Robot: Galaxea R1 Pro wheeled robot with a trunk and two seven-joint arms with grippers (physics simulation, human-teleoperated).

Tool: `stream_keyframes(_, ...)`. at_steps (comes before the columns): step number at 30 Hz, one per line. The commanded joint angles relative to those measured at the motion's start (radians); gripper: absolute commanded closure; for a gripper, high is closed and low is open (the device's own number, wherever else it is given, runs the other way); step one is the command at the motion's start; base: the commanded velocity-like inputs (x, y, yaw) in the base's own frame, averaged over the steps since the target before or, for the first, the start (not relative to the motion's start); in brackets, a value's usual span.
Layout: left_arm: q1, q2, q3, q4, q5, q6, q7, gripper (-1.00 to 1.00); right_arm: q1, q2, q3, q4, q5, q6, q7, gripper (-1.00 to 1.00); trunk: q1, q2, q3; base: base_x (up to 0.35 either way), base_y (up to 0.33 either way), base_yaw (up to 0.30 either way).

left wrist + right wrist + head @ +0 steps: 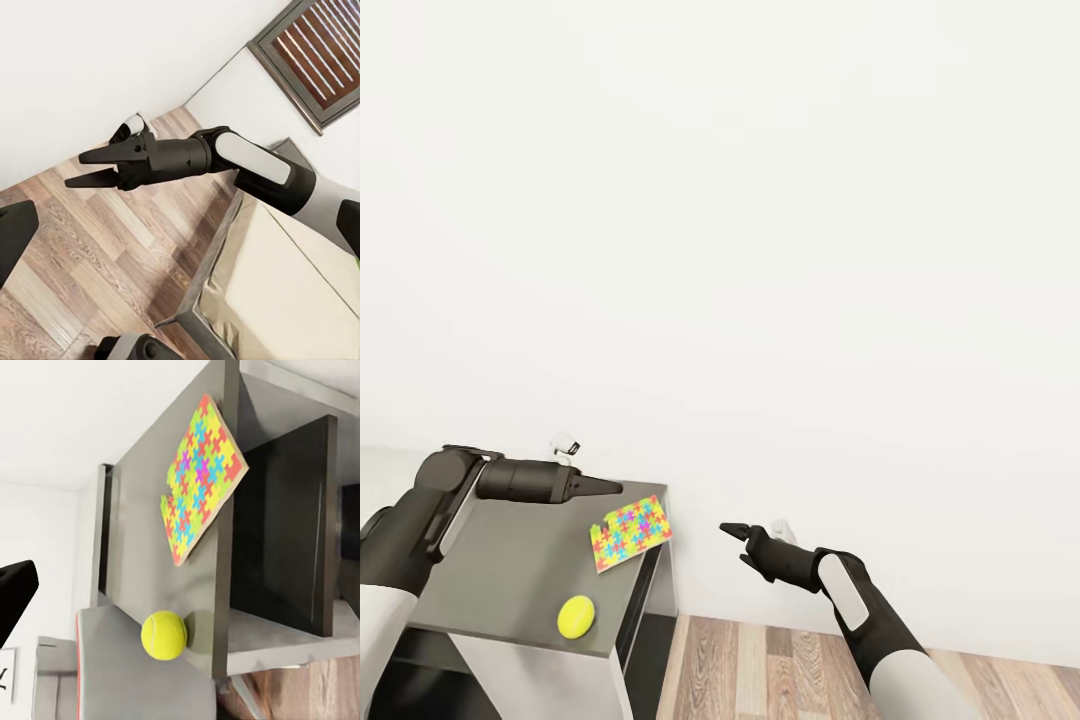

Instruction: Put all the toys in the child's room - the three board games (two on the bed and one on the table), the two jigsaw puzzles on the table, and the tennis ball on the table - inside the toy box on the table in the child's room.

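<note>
At the lower left of the head view we see the corner of the table (510,590), its grey top carrying one jigsaw puzzle (630,531) near the right edge, one corner overhanging, and the tennis ball (576,616) nearer to us by the front edge. Our left gripper (610,489) hovers over the table just behind the puzzle, its fingers seen edge-on, wide open and holding nothing. Our right gripper (738,545) hangs off the table's end above the wood floor (780,670), jaws parted and empty, before a plain white wall (760,250).

In the left wrist view we look across at the right gripper (79,169), its two dark fingers spread apart with nothing between them, over the plank floor (97,247); the beige bed (285,292) lies beside it.

In the right wrist view the jigsaw puzzle (199,476) lies flat on the table (139,510), projecting past the edge, and the tennis ball (163,634) rests on the same top, apart from it.
</note>
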Motion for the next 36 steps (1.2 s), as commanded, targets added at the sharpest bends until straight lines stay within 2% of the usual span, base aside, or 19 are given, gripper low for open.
stream_keyframes(1,-0.001,0.001,-0.003,0.0,0.004,0.011,-0.001,-1.0,-0.001,0.001,-0.006,0.0,0.0,0.008,0.002,-1.0,0.004,-0.008,-0.005,0.0,0.0,0.0)
stream_keyframes(14,-0.001,0.003,-0.001,0.001,0.003,0.011,-0.001,-1.0,-0.001,0.003,-0.002,-0.005,0.001,-0.029,0.026,-1.0,0.054,-0.099,-0.045,0.0,0.0,0.0)
stream_keyframes(36,-0.001,0.011,0.0,0.003,0.004,0.011,-0.001,-1.0,-0.001,0.001,-0.006,-0.005,0.0,-0.034,0.042,-1.0,0.138,-0.253,-0.114,0.0,0.0,0.0)
